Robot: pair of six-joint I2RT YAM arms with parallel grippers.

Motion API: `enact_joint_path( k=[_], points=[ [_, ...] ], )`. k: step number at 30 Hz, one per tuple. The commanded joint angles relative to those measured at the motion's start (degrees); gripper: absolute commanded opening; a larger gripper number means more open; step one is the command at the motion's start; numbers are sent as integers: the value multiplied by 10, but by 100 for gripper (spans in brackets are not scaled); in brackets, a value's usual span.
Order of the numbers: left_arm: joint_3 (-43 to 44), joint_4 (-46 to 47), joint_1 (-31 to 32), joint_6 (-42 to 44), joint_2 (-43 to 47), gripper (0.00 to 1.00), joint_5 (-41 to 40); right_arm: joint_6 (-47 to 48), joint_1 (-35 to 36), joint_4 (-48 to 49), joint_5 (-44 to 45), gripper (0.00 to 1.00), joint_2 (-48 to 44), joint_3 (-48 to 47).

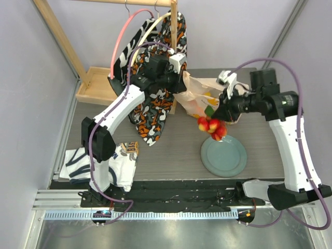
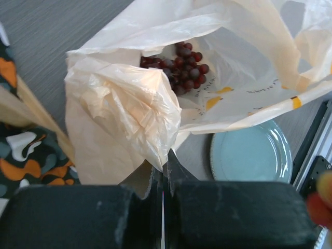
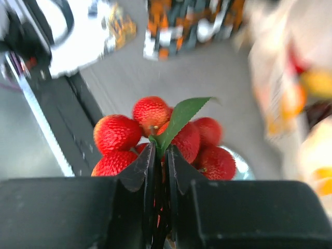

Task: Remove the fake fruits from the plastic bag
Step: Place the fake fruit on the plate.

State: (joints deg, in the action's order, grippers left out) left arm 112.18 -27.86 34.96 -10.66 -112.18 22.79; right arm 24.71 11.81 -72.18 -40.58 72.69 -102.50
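The beige plastic bag (image 1: 199,96) lies at the back middle of the table. My left gripper (image 1: 182,78) is shut on a fold of the plastic bag (image 2: 124,111) and holds its mouth up. Dark purple grapes (image 2: 181,67) lie inside the bag. My right gripper (image 1: 219,112) is shut on the stem of the red berry cluster (image 1: 211,127) with its green leaf (image 3: 181,116). The red berry cluster (image 3: 155,135) hangs in the air over the far edge of the grey-green plate (image 1: 224,155). Other fruits in the bag are hidden.
An orange-black-white patterned cloth (image 1: 153,111) hangs from a wooden rack (image 1: 96,83) at the back left. A folded white and dark cloth (image 1: 98,163) lies near the left arm's base. The plate also shows in the left wrist view (image 2: 251,153).
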Motion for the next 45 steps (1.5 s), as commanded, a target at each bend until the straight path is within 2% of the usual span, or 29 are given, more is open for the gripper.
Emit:
enact_joint_path(
  k=[1,6,8,9,15,21,27,38,42,45],
  points=[
    [-13,32,-17,-27,11,0,8,75,-3,0,44,1,-28,117],
    [-31,33,-18,-28,21,0,18,118,-9,56,152,1,-42,277],
    [-33,34,-18,-28,22,0,19,117,-9,109,195,1,-53,330],
    [-35,33,-18,-28,25,0,20,120,-8,124,233,1,-60,342],
    [-44,36,-18,-26,31,0,22,143,-9,174,291,1,-71,399],
    [-51,39,-17,-30,33,0,31,161,-9,230,399,1,-64,480],
    [-64,42,-17,-30,36,0,36,181,-10,227,392,1,-93,502],
    [-64,46,-16,-37,31,0,46,282,-10,183,352,3,-141,542],
    [-63,44,-16,-37,30,0,48,314,-9,117,338,11,-141,541],
    [-59,43,-16,-37,29,0,51,322,-10,79,342,36,-149,541]
  ],
)
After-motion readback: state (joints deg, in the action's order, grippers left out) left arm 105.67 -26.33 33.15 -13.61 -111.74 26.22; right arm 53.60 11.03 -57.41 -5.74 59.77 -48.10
